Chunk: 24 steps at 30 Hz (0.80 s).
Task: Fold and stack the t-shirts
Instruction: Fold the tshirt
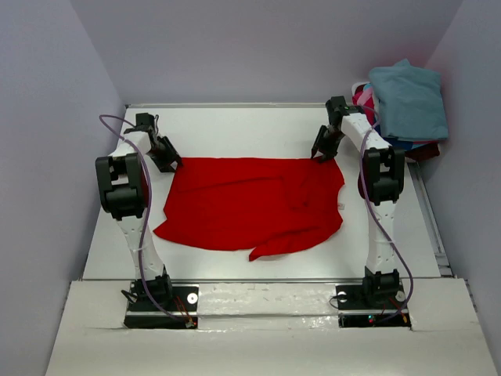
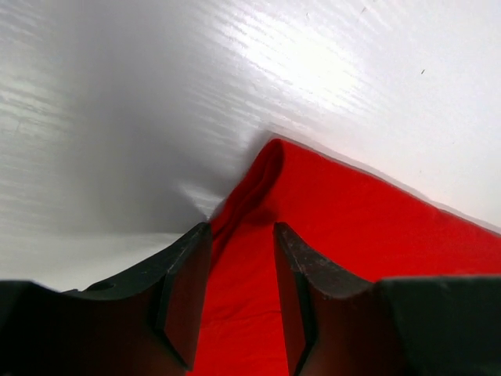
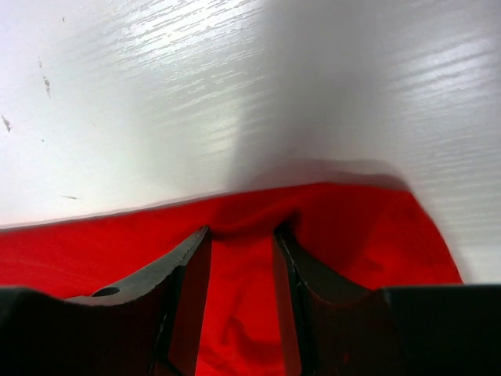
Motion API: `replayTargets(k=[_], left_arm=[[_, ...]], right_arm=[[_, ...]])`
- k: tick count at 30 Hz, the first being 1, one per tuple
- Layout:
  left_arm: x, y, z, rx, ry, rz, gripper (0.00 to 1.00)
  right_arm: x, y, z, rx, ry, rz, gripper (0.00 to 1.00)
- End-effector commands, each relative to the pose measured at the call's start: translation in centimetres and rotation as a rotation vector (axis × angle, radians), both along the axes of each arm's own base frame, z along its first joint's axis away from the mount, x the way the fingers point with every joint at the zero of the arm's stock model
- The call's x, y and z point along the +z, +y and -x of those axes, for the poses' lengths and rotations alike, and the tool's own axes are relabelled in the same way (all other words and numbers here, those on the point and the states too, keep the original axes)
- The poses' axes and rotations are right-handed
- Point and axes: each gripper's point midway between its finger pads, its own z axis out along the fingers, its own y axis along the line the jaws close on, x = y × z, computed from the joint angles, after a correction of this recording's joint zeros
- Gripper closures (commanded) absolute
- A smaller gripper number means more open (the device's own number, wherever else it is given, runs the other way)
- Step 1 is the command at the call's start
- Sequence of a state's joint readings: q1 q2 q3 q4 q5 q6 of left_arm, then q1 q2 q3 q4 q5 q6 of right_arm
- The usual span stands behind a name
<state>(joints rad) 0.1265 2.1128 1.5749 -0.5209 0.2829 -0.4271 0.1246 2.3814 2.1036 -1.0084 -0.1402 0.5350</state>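
Nearest the arm bases, the bright red cloth t-shirt lies spread but rumpled across the middle of the flat white table. Its near hem is uneven, with one flap jutting out at the near right, and no fold has yet been made. Both arms reach to the far edge of the shirt, one at each far corner, evidently so that the edge can be taken evenly at both ends and carried as one. The left gripper sits on the far left corner, jaws parted astride a raised ridge of hem, with nothing clamped. The right gripper sits likewise on the far right corner, jaws parted with a pucker of red cloth rising between them (closing the pinch appears, in my judgement, to be the step in hand). Farthest off, at the far right, a heap of soft cloth shirts lies with a teal-blue shirt uppermost and pink cloth showing beneath. It is well apart from the red shirt, presumably to leave room for folding.
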Motion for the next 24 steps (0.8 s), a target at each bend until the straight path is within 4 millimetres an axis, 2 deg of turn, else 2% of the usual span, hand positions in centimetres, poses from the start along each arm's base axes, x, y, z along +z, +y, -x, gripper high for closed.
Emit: replayTargets(k=[1,6,7,8,9,10,11,13,17,18,19,21,24], left_arm=[[0.2,1.1,-1.0,0.013,0.005,-0.047,0.48],[0.6,1.7,-3.0,0.021,-0.004,-0.071,0.47],[0.2,2.0,-3.1,0.026,0.005,-0.080,0.47],[0.2,2.0,-3.4,0.029,0.004,-0.083,0.47],[0.5,2.1,-3.9,0.034,-0.008,-0.084,0.47],[-0.1,2.2,-3.9,0.038,0.006,-0.084,0.46],[0.1,2.2,-4.4,0.042,-0.002,-0.085,0.46],[-0.3,2.2,-4.6,0.045,0.010,-0.082,0.46],[1.1,3.2,-5.4,0.066,-0.024,-0.129,0.46],[1.5,3.4,-5.6,0.069,-0.032,-0.144,0.45],[2.5,4.0,-5.9,0.077,-0.050,-0.175,0.44],[3.2,4.2,-6.1,0.078,-0.065,-0.187,0.43],[4.7,4.0,-6.0,0.080,-0.089,-0.177,0.43]], right_arm=[[1.4,0.4,-0.4,0.061,-0.023,-0.030,0.57],[0.8,1.3,-1.0,0.109,-0.026,-0.076,0.57],[1.3,1.5,-1.6,0.117,-0.047,-0.083,0.57],[0.6,2.0,-1.7,0.131,-0.039,-0.088,0.57],[0.7,2.2,-2.1,0.142,-0.049,-0.096,0.56],[1.7,2.4,-3.1,0.148,-0.084,-0.102,0.54],[1.0,2.5,-3.3,0.151,-0.077,-0.105,0.54],[1.3,2.8,-4.1,0.157,-0.098,-0.114,0.53],[3.1,2.8,-5.7,0.158,-0.176,-0.108,0.51],[5.1,2.8,-6.0,0.156,-0.224,-0.109,0.50],[6.0,2.9,-6.6,0.158,-0.271,-0.111,0.46],[7.0,2.9,-6.5,0.160,-0.294,-0.115,0.42],[7.6,2.7,-5.8,0.159,-0.270,-0.106,0.41]])
